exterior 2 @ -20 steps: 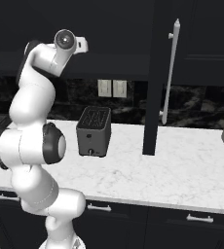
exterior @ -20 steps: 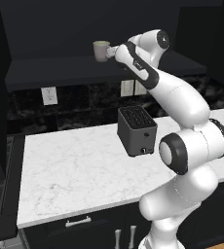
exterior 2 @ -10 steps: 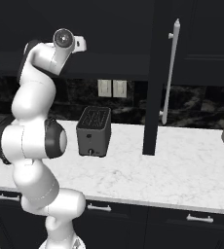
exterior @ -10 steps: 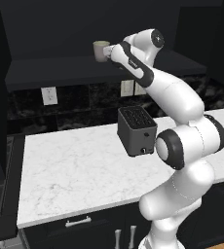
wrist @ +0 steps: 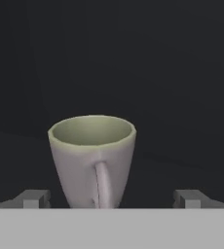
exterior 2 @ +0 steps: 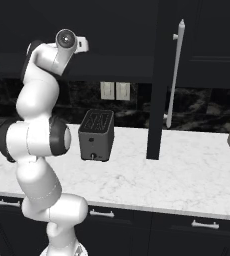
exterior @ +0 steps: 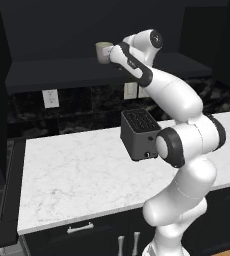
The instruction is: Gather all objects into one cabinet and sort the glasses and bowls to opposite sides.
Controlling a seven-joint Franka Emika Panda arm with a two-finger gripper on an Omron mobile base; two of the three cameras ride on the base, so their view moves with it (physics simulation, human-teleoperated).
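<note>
**Pale mug sits between wide-open fingers on the cabinet shelf**

Beige-grey and upright, the mug (wrist: 92, 160) stands left of centre between the gripper (wrist: 111, 198) tips, handle facing the camera at 6 o'clock. The fingers (wrist: 33, 198) are spread wide, clear of the cup on both sides, gripping nothing. From the left base view the mug (exterior: 104, 52) rests on the dark shelf (exterior: 62, 70) of the cabinet, well above the toaster (exterior: 139, 134) and marble counter (exterior: 72, 170). Beyond it, the hand view shows only a plain dark backdrop.

Both base views look forward and down across the counter (exterior: 77, 170), sharing the toaster (exterior 2: 96, 134); hand view faces the mug (wrist: 92, 158) closely.
</note>
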